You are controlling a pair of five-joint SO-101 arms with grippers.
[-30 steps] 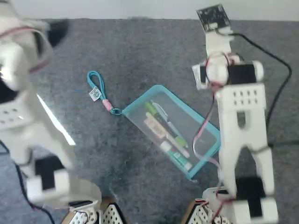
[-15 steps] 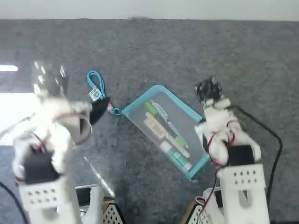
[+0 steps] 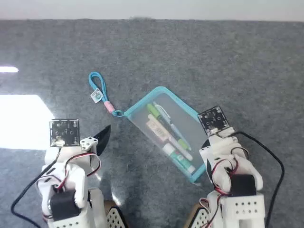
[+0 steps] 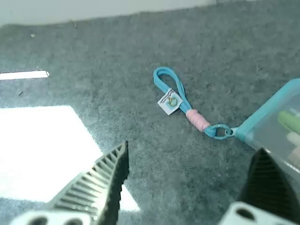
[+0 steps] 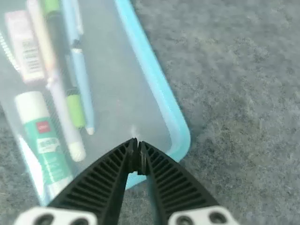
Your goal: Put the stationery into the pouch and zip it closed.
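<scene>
Left hand [image 4: 192, 150] hung released, its jaws spread wide, above the grey bench [image 3: 228, 57] at about 8 o'clock from the pouch [image 3: 189, 124]. Right hand [image 5: 136, 145] was clenched on nothing, tips pressed together over the pouch's 4 o'clock corner; whether it touched the pouch, I could not tell. The clear, teal-edged pouch lay flat and slanted mid-bench, with pens [image 3: 167, 124] and a glue stick [image 3: 178, 156] inside. Its blue wrist strap [image 3: 97, 88] trailed from the corner toward 10 o'clock.

Left gripper [image 4: 192, 157] spread wide, right gripper [image 5: 136, 146] closed
</scene>
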